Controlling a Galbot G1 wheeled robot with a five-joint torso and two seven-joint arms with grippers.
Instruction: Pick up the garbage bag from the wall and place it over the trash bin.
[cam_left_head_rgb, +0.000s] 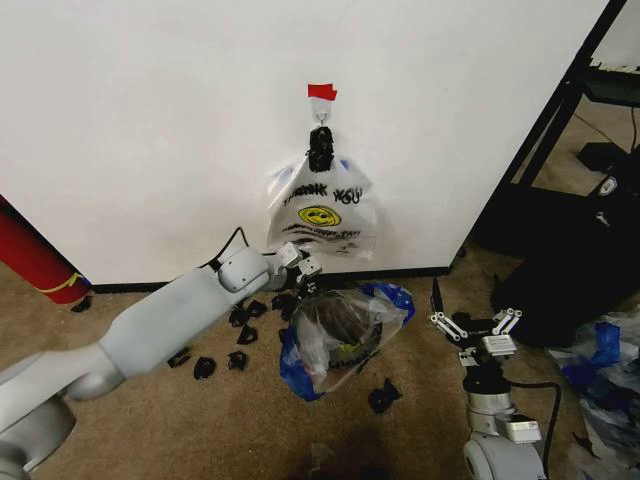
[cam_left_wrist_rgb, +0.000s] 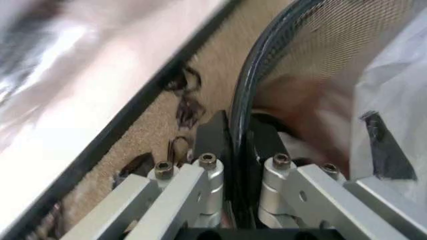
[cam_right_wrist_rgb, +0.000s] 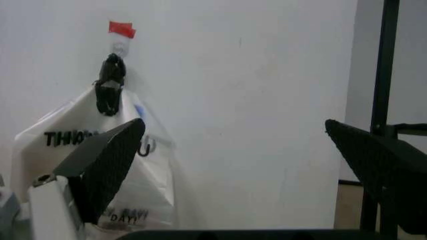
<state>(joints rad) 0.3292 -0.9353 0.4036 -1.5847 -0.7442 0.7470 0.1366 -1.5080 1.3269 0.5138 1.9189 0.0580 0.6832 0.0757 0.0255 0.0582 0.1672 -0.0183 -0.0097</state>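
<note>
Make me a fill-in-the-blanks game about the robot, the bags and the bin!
1. The white smiley bag hangs from a hook under a piece of ____ tape.
2. The left gripper is pinching the ____ of the trash bin.
3. The right gripper waits with its fingers ____.
4. The see-through garbage bag is draped over the ____.

Missing words: red; rim; open; trash bin

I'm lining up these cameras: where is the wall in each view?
Head view: the wall spans the upper half.
Left wrist view: beyond the trash bin rim.
Right wrist view: straight ahead, behind the white bag.
Shared landmark: black baseboard, head and left wrist.
</note>
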